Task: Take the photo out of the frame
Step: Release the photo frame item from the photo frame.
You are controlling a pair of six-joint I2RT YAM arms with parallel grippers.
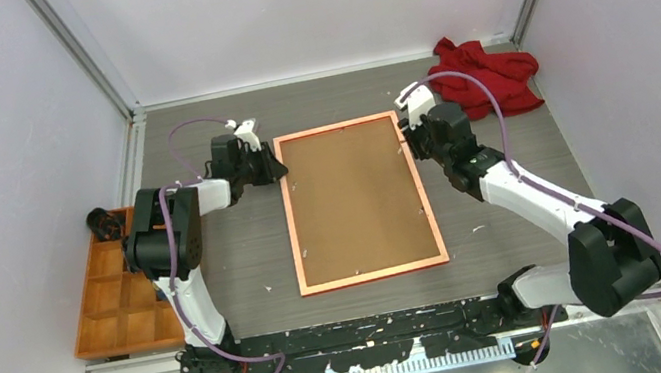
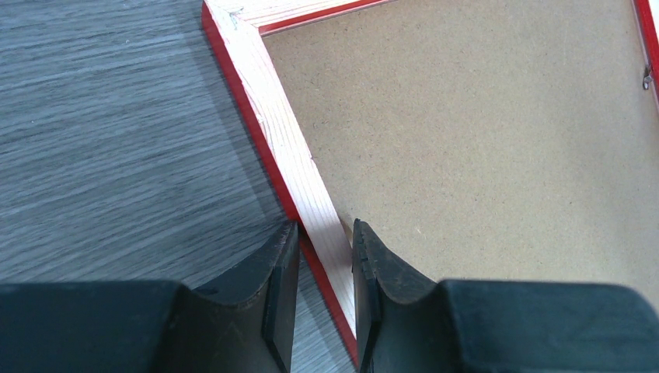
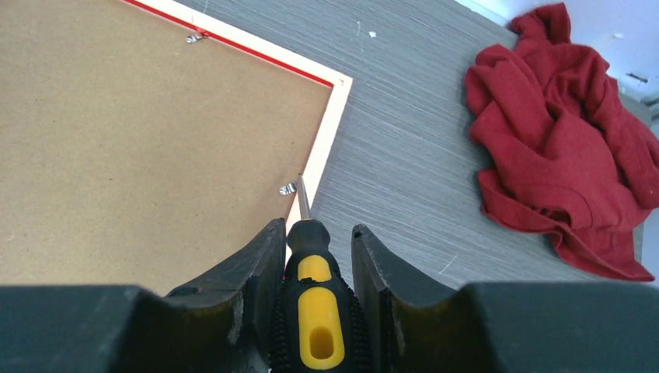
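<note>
A: Two grippers, one frame (image 1: 291,223); where does it lie?

B: Flat on the table (image 1: 246,251), back up, midway between the arms; its pale rim runs round a brown board (image 1: 356,200) that fills the opening.

A: And the photo?

B: Not to be seen in any view; the board covers the whole opening.

A: What of the left gripper (image 2: 325,227)?

B: It sits over the frame's left rail, near the far left corner; the jaws are open only by the rail's width, one finger on the table side, the other on the board side; both look pressed against the rail's edges.

A: The right gripper (image 3: 317,227)?

B: Closed round a screwdriver (image 3: 315,311) with a black and yellow handle; the shaft points forward beyond the fingers; its tip lies at the inner edge of the right rail, near the far right corner, just beside a small metal clip (image 3: 288,189).

A: Does the tip touch the clip?

B: I cannot tell; they are very close; a second clip (image 3: 194,36) sits on the far rail.

A: Anything else about?

B: A red cloth (image 3: 559,132) lies crumpled at the far right of the table, apart from the frame; an orange tray (image 1: 127,349) with compartments sits at the left edge, beside the left arm's base.
</note>
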